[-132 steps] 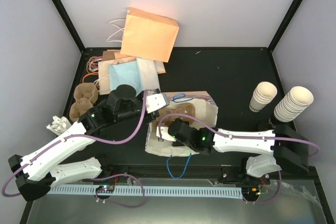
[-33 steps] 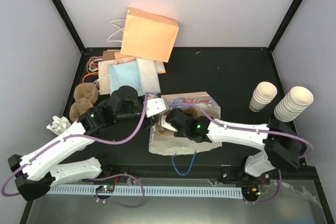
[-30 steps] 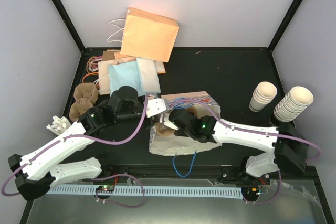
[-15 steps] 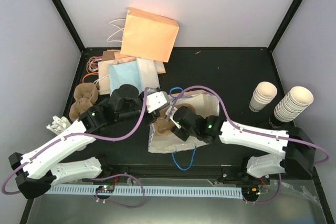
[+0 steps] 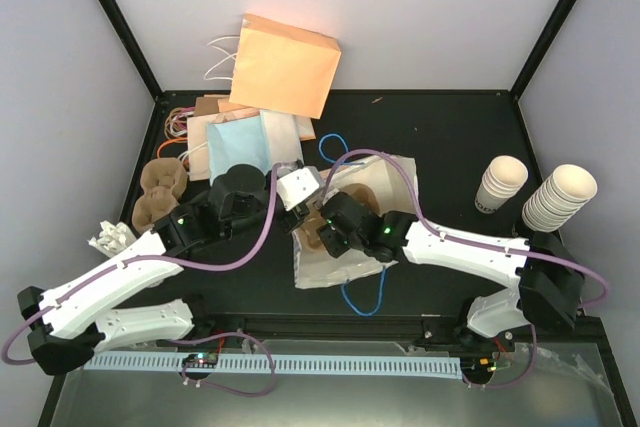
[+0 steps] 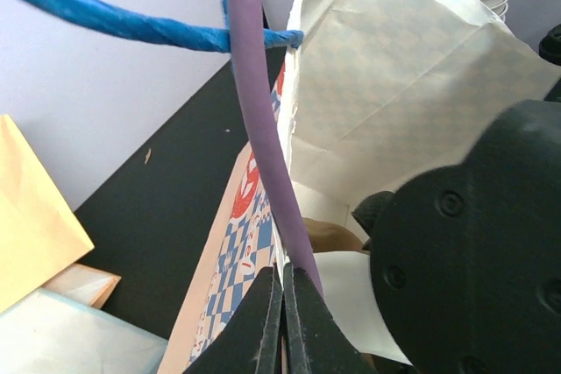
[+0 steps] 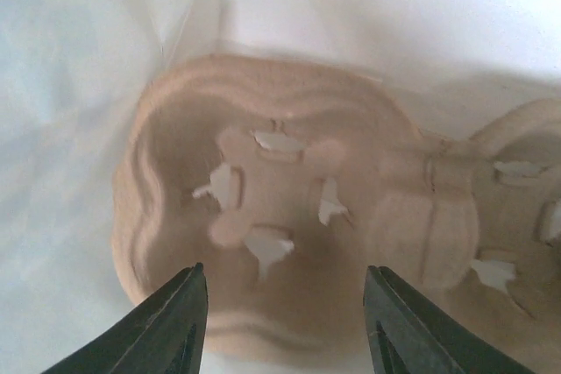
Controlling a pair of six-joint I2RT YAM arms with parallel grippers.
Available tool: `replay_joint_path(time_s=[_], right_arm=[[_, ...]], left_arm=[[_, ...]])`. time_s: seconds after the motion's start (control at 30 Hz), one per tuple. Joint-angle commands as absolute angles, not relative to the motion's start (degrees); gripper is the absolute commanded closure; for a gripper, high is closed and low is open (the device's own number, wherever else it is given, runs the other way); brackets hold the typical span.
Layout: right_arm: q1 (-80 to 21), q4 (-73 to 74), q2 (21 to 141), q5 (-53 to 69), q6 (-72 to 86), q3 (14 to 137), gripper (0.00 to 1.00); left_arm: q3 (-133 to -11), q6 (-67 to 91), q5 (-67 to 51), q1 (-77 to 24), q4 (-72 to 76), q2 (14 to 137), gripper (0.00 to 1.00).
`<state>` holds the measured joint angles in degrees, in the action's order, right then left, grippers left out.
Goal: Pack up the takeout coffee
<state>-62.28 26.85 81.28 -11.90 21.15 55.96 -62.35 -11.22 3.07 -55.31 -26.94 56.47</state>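
We are looking down on a black table [image 5: 440,137] with two white arms reaching from the lower edge toward the middle of the frame. At the upper left, an orange paper bag [image 5: 285,62] is leaning against the back wall above a pile of flat paper bags [image 5: 235,137]. At the centre, a white blue-checked paper bag [image 5: 392,175] is standing upright with its mouth facing up and a blue cord handle [image 5: 362,297] trailing toward the lower edge. At the right edge, two nested stacks of cream paper cups [image 5: 560,197] are standing side by side.

A brown moulded-pulp cup carrier [image 7: 289,216] is sitting inside the checked bag (more carriers [image 5: 160,187] are lying at the left edge). The right gripper [image 7: 282,304] is reaching into the bag's mouth with its fingers standing apart, one on either side of a round carrier pocket, and gripping nothing. The left gripper [image 6: 282,304] is pressing its fingers together on the bag's printed upper edge, with a purple cable [image 6: 263,129] crossing in front.

We cannot tell where the single takeout coffee cup is.
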Motion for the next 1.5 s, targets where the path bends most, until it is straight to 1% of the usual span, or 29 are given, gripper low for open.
replay_joint_path(time_s=[0.0,0.07,0.1,0.13,0.17,0.23,0.33,0.43,0.53,0.63,0.73,0.9,1.03,1.2,1.47], right_arm=[[-59.4,20.2,81.6,-13.6,26.4,54.7,0.47],[-59.1,19.0,82.6,-16.0,26.2,54.7,0.47],[-59.0,18.1,83.0,-17.9,25.9,54.3,0.44],[-59.1,17.1,83.2,-19.8,26.0,53.6,0.38],[-58.8,16.3,83.3,-21.2,26.0,52.9,0.35],[-58.6,15.4,83.8,-22.8,25.4,51.7,0.35],[-58.5,16.5,84.6,-23.8,24.2,51.6,0.35],[-58.5,18.9,85.8,-24.9,25.1,51.6,0.39],[-58.3,18.9,85.9,-24.8,26.0,50.1,0.39],[-56.5,16.4,85.5,-20.9,26.6,48.2,0.38],[-54.2,14.2,85.4,-15.4,26.4,47.1,0.38],[-54.1,12.4,86.9,-12.5,26.4,47.3,0.37],[-54.1,10.1,86.7,-11.7,25.6,46.9,0.37],[-54.1,9.3,87.4,-14.2,24.2,47.4,0.38],[-54.1,5.2,88.2,-18.5,25.0,46.2,0.49]], left_arm=[[-61.2,-15.1,-0.3,-57.1,-21.3,53.7,0.98],[-60.3,-15.4,-2.1,-57.3,-20.8,53.2,0.98],[-59.8,-15.5,-2.8,-57.5,-20.5,53.0,0.98],[-59.3,-15.6,-2.8,-57.7,-20.3,52.7,0.98],[-58.9,-15.8,-2.8,-58.0,-20.3,52.7,0.98],[-58.5,-16.0,-1.6,-58.5,-20.7,52.9,0.98],[-58.0,-17.1,0.6,-59.5,-21.6,53.6,0.98],[-58.0,-18.2,2.6,-60.8,-21.7,53.8,0.98],[-58.2,-19.0,3.2,-61.9,-21.2,53.5,0.98],[-58.3,-19.3,2.5,-62.3,-20.7,53.1,0.98],[-58.0,-19.3,2.6,-62.3,-19.5,52.7,0.98],[-60.8,-17.9,9.2,-62.3,-18.6,55.3,0.98],[-61.3,-20.0,6.8,-62.4,-15.5,55.5,0.98],[-60.5,-23.1,3.2,-62.6,-14.2,54.9,0.98],[-60.0,-26.6,-1.4,-63.4,-16.0,52.8,0.98]])
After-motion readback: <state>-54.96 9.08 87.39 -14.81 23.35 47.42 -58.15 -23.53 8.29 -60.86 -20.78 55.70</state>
